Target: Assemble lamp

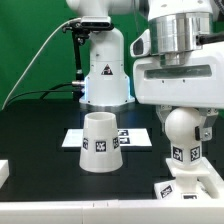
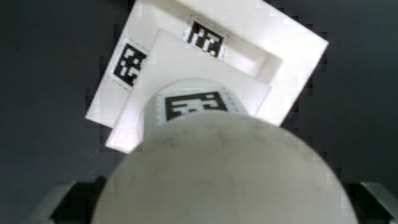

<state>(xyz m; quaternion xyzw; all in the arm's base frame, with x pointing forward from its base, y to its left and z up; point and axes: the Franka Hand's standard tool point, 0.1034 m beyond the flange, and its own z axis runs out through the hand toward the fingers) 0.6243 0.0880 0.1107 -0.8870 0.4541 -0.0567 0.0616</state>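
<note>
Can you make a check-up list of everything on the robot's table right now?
Surface: black table, marker board lying flat.
Job's things: shade standing alone on the table; bulb upright on the base, at the exterior view's right.
Clutter: white piece at the exterior view's left edge, cut off.
Grippers: gripper closed on the bulb's ball head, holding it.
Cables: black cable behind the pedestal.
Surroundings: green backdrop.
</note>
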